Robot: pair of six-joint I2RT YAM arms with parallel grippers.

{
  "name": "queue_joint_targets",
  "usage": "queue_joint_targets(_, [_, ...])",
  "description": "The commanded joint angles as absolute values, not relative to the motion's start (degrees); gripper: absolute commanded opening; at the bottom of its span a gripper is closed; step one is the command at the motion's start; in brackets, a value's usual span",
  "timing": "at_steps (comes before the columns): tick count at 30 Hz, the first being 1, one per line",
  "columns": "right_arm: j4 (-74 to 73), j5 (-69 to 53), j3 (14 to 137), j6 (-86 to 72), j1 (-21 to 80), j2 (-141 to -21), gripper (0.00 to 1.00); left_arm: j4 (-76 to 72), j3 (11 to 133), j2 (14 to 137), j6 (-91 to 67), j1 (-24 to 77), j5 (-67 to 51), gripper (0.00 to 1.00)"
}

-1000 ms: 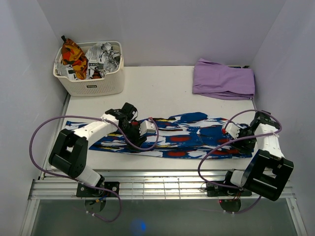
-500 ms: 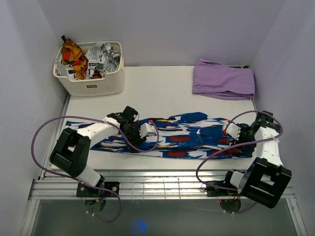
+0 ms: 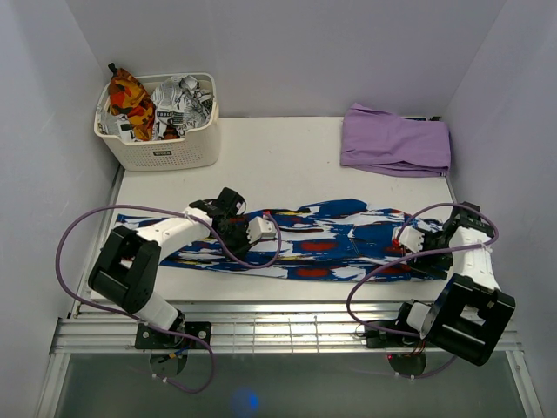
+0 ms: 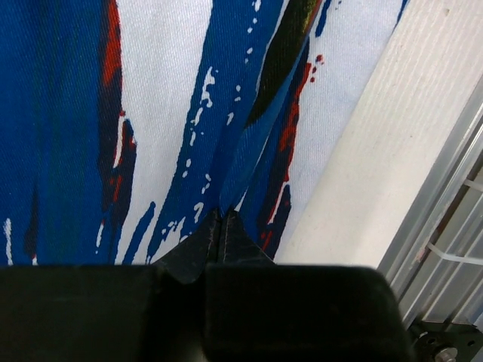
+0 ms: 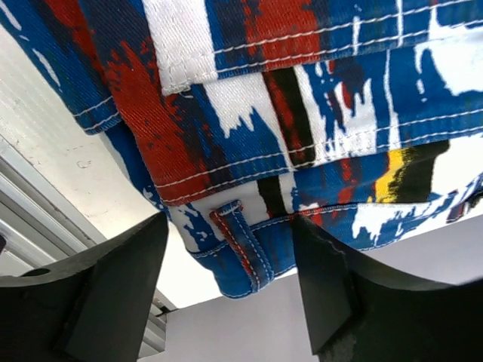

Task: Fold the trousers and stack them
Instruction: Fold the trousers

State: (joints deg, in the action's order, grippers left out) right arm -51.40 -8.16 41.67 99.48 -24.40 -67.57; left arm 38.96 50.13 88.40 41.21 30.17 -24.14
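**Both ends of the trousers being taken up for the fold**

The trousers (image 3: 322,244) lie flat and lengthwise across the near half of the desk (image 3: 278,165), with the legs towards the left arm and the waistband towards the right.

The left hand (image 3: 251,230) is down on the leg part. In its wrist view the fingertips (image 4: 220,226) are pressed together, and a small ridge of blue-and-white cloth runs up into them, so it appears to be pinching a pleat of the trousers.

The right hand (image 3: 409,240) is at the waist end with its fingers spread. The waistband corner and a belt loop sit between them in its wrist view, not yet gripped.

To do this step well, the right hand should go low enough to take both layers of the waistband rather than the belt loop alone. Both ends should then rise evenly so the cloth folds along one straight line. The left pinch looks thin, and a pull before the right side is secure could slip it or drag the trousers towards the desk's near edge.

At the far left stands a cream basket (image 3: 161,152), holding an orange-red printed garment (image 3: 129,94) and a black-and-white printed one (image 3: 178,100), both crumpled and poking above the rim. A folded lilac garment (image 3: 396,139) lies at the far right of the desk, well apart from the trousers.
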Motion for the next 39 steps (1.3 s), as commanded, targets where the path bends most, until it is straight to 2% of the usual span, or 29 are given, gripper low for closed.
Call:
queue_joint_targets(1, [-50.71, -7.47, 40.61, 102.65, -25.14, -66.18, 0.71, 40.51, 50.80, 84.73, 41.84, 30.41, -27.41, 0.00])
queue_joint_targets(2, [-50.54, -7.73, 40.61, 102.74, -25.22, -66.01, 0.65, 40.87, 50.71, 83.42, 41.66, 30.41, -27.60, 0.00])
queue_joint_targets(5, [-50.01, -8.70, 40.69, 103.09, -25.22, -65.83, 0.59, 42.18, 50.80, 81.48, 41.75, 30.41, -28.04, 0.00])
queue_joint_targets(7, [-50.97, -8.96, 41.83, 102.92, -25.31, -65.65, 0.62, 43.06, 51.06, 81.12, 41.57, 30.41, -27.78, 0.00])
queue_joint_targets(8, [-51.76, -9.23, 42.62, 103.01, -25.49, -65.57, 0.72, 43.50, 51.15, 80.86, 41.57, 30.41, -27.77, 0.00])
queue_joint_targets(10, [-54.13, -10.98, 45.25, 103.10, -25.75, -65.57, 0.79, 43.68, 51.15, 80.68, 41.22, 30.41, -27.77, 0.00])
queue_joint_targets(20, [-46.41, -10.72, 41.75, 104.59, -25.75, -66.44, 0.78, 43.95, 53.79, 81.47, 38.86, 29.89, -29.62, 0.00])
queue_joint_targets(31, [-47.46, -9.32, 44.30, 108.81, -27.60, -68.11, 0.84, 45.61, 60.73, 88.59, 37.18, 19.60, -35.07, 0.00])
queue_joint_targets(34, [-46.24, -9.49, 44.38, 109.16, -27.86, -68.55, 0.81, 45.53, 60.47, 88.68, 37.88, 19.25, -35.59, 0.00])
queue_joint_targets(36, [-45.71, -10.02, 44.56, 108.72, -27.86, -69.08, 0.72, 45.53, 60.29, 88.68, 37.79, 19.25, -36.04, 0.00])
queue_joint_targets(39, [-46.58, -10.37, 45.35, 108.63, -27.86, -69.17, 0.70, 45.97, 60.29, 88.94, 37.88, 19.25, -35.42, 0.00])
